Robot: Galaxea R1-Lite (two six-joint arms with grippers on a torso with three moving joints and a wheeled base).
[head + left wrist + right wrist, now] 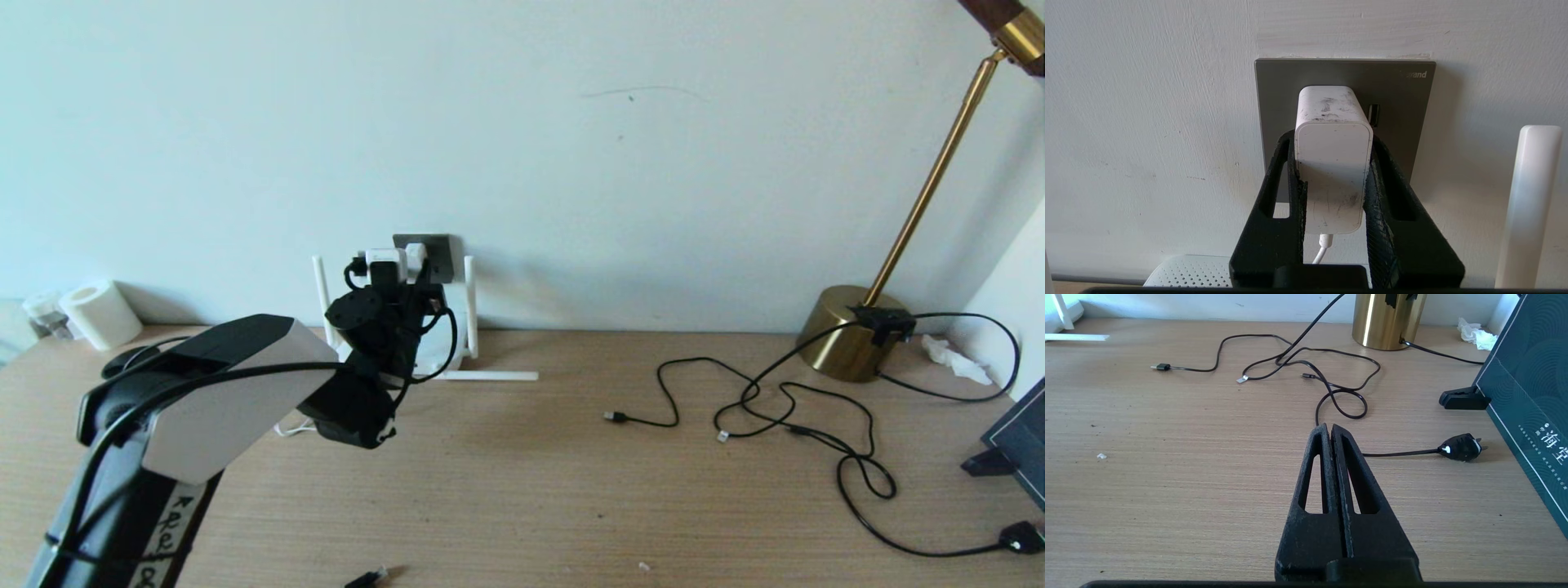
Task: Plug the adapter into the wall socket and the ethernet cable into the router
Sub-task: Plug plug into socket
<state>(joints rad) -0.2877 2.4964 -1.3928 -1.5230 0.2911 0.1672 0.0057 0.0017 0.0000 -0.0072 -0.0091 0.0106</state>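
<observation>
Nearest the camera: left arm's white and black forearm fills the lower left of the head view, reaching up toward the wall.
Left gripper [1331, 163]: its two black fingers [1290, 179] are clamped on the sides of the adapter [1333, 163], holding it against the wall socket [1274, 94].
Adapter seating: its body meets the grey plate, but the prongs are hidden, so I cannot tell if it is fully home.
Router [1188, 273]: just below the socket, on the table [522, 490]; an antenna [1531, 204] stands beside the gripper.
Ethernet cable [366, 579]: only a black connector shows at the table's near edge, well apart from the router; not yet plugged, I judge.
Thin cords [775, 408]: loose in the middle right, by the brass lamp [849, 331].
Right gripper [1331, 430]: fingers pressed together, empty, parked over the table.
Risk: letting go or backing off askew could drag a half-seated adapter out; the arm could also knock the antenna.
</observation>
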